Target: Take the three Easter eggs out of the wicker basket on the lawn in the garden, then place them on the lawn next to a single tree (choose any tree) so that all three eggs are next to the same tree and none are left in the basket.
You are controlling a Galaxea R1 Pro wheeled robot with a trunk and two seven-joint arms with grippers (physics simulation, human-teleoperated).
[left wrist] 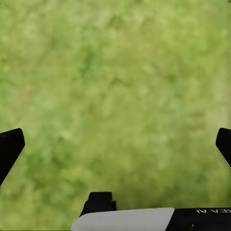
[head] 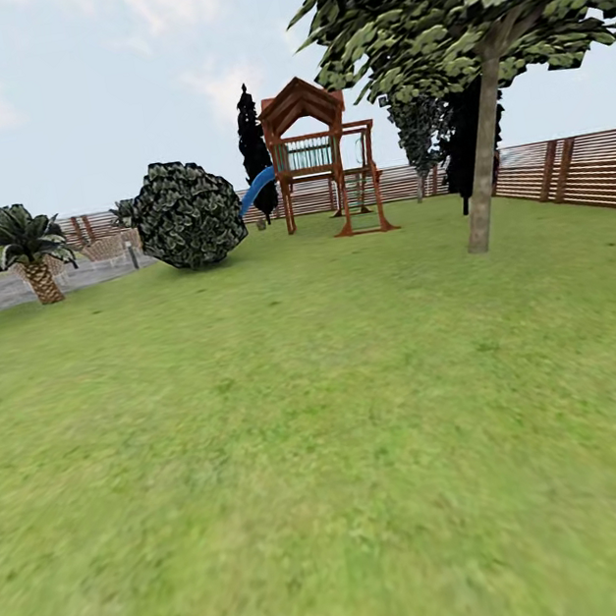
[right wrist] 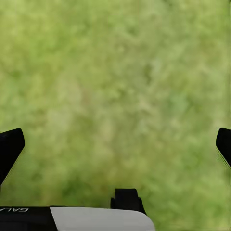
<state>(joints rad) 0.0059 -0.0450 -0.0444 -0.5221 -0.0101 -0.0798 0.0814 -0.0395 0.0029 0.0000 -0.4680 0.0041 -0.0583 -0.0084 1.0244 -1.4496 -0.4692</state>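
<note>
Left end effector (left wrist: 115,144) spread wide, black fingertips (left wrist: 10,149) at opposite edges of the wrist view, holding nothing, hanging over bare grass. Right end effector (right wrist: 115,144) likewise wide open and empty, fingertips (right wrist: 10,148) apart above the same patchy green. Beyond, in the head view: the lawn (head: 310,447) stretching ahead across the garden. To the right, well ahead, the tree (head: 484,151) with a pale straight trunk and mottled dark leaves. Further back, a wooden play tower (head: 324,156) with a blue slide (head: 257,189), a round dark bush (head: 186,214) to its left, a low palm (head: 25,248) at far left. Brown slat fence (head: 575,171) closing the yard behind.
</note>
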